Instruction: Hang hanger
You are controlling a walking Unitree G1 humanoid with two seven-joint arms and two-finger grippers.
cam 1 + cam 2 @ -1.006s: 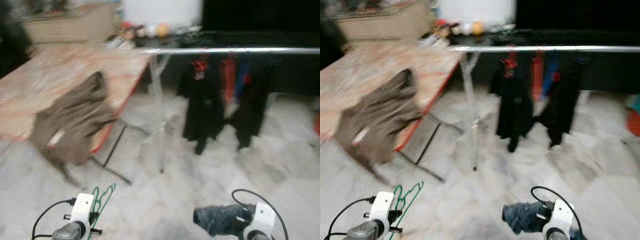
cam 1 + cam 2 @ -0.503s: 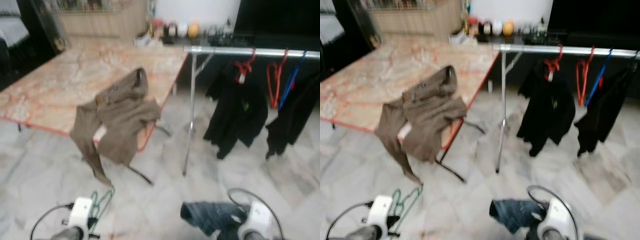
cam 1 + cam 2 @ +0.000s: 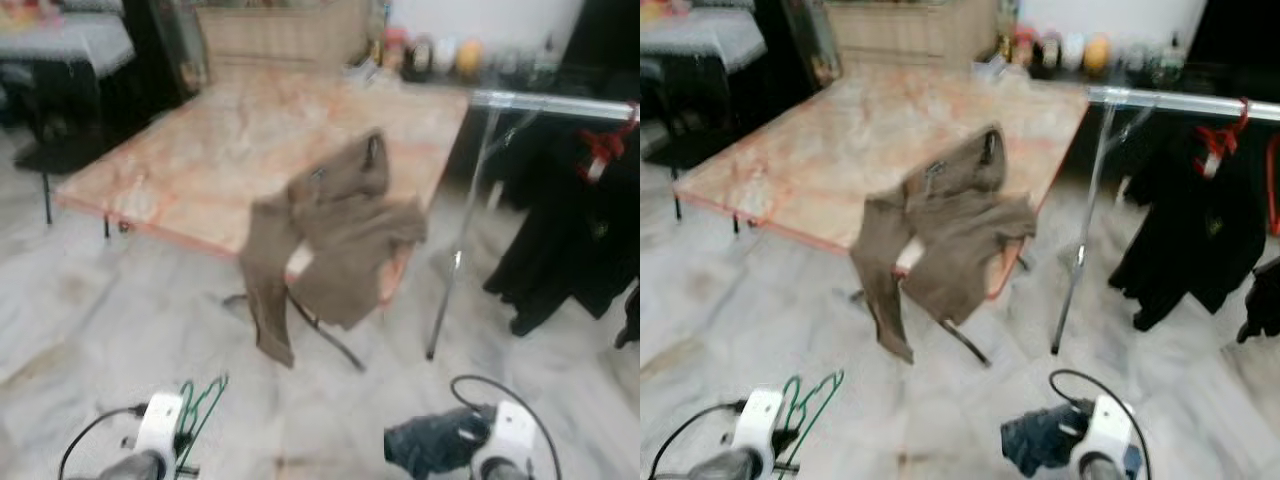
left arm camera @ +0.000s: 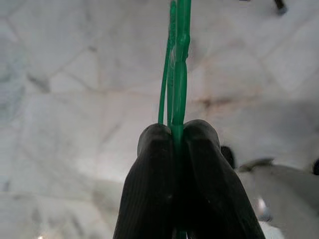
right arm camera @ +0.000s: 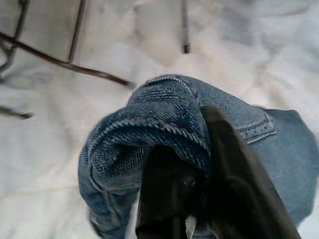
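My left gripper [image 4: 176,137] is shut on a thin green hanger [image 3: 199,410], held low at the bottom left over the marble floor. Both black fingers [image 4: 154,174] pinch the green wire [image 4: 175,64] between them. At the bottom right, my right gripper [image 5: 192,164] is shut on a bunch of blue denim [image 3: 435,444], which folds over its fingers [image 5: 229,164]. A silver clothes rail [image 3: 545,102] stands at the far right with black garments [image 3: 575,240] on a red hanger [image 3: 598,152].
A marble-topped table [image 3: 250,150] with a red edge stands ahead. A brown garment [image 3: 335,235] drapes over its near corner. Black table legs [image 3: 330,335] and the rail's upright post [image 3: 455,260] reach the floor. Bottles and jars [image 3: 430,55] sit at the back.
The whole view has swung to the left: the table and brown garment now sit in the middle and the rail has slid to the right edge. Both grippers keep their hold.
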